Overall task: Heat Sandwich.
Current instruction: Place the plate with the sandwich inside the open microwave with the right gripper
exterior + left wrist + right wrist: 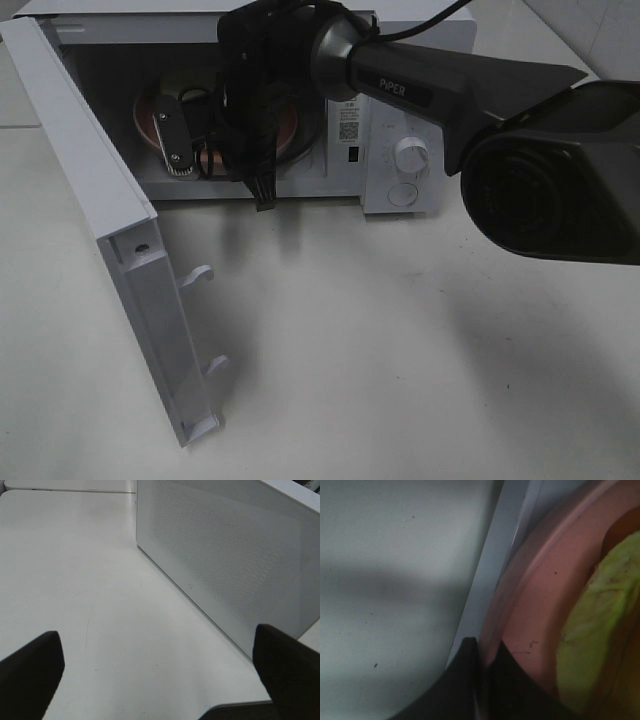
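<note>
The sandwich (600,630) lies on the pink plate (540,605) inside the microwave (430,190), upper left of the high view. It looks soft, light and likely to squash or shed layers, so move it by the plate rim, where the right gripper (482,652) is clenched. Only 1 view, the right wrist, shows its green leaf. The left gripper (157,640) gapes, released.

White microwave (400,170), white knob (411,155), dark grey cavity. White door (225,565), fine dotted mesh pattern across panel. Off-white table (400,350), few faint dark specks. Pink plate (540,605), dusty rose in shade. On sandwich (600,630), pale green leaf, brownish patch beside it. My arm (480,85) dark grey, white PIPER lettering. My left tool (160,665) black; my right tool (482,655) black too.
</note>
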Controlling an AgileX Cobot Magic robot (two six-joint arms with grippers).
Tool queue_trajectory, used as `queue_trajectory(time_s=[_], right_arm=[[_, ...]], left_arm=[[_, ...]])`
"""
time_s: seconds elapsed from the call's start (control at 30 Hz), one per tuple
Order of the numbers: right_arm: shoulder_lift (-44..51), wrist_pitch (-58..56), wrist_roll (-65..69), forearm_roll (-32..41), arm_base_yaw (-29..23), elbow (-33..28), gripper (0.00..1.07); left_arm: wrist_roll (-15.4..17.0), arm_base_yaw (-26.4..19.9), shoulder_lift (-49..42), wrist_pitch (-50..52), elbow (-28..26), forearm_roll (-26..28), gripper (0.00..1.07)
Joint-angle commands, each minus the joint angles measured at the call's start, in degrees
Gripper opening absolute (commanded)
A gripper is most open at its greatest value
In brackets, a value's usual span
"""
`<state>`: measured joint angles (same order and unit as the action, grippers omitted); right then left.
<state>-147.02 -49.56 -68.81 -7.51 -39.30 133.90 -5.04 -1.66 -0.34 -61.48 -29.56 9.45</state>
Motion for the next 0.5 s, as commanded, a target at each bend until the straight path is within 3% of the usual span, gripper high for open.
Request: queue_trajectory(time_s=[0.03,0.3,0.5], right_arm=[[0.1,1.8,1.4,-0.7,0.5,1.0,0.02],[-0.1,1.8,4.1,-1.8,0.6,1.1,0.05],[0.1,1.7,7.0,-2.1,0.6,1.1,0.19]], left_arm=[[0.1,0.1,-0.9,0.2,0.1,0.4,0.97],[0.1,0.1,-0.9,0.2,0.1,0.4,0.97],[0.1,0.1,-0.9,0.2,0.1,0.4,0.97]])
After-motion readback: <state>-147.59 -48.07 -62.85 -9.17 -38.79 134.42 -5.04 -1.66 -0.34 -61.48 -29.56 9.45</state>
